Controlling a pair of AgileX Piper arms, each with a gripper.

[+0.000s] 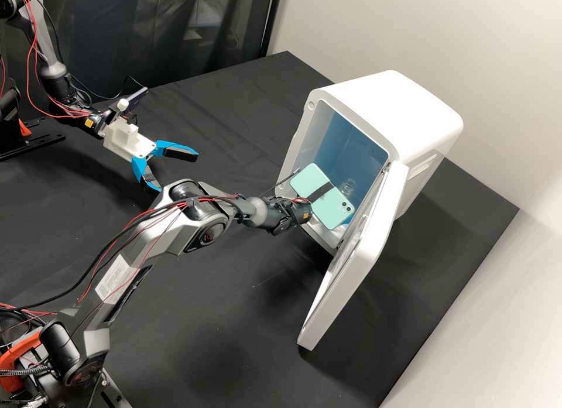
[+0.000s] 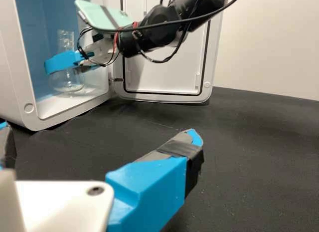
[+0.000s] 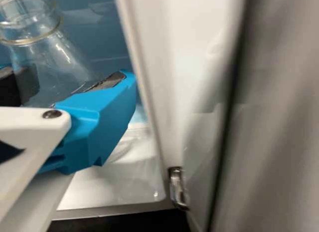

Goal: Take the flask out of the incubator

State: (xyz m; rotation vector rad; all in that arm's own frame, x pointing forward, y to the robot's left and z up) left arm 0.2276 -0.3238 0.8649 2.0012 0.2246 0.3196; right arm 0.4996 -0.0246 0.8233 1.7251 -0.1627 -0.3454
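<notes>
Flask (image 2: 66,78) stands inside the incubator (image 1: 404,112), right at your right gripper (image 2: 59,64); you cannot tell whether it is gripped. Pull back on a loose hold and the glass may slip or tip. The door (image 1: 351,267) just beside could catch it. Your left gripper (image 1: 174,172) hangs wide, well apart.

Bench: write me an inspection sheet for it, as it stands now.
Surface: black bench.
Job's things: white incubator, door open; flask upright inside.
Clutter: nothing seen.
Grippers: left gripper open above the bench; right gripper inside the incubator at the flask, a phone on its wrist.
Cables: red and black wires along both arms.
Surroundings: pale wall, dark curtain.
</notes>
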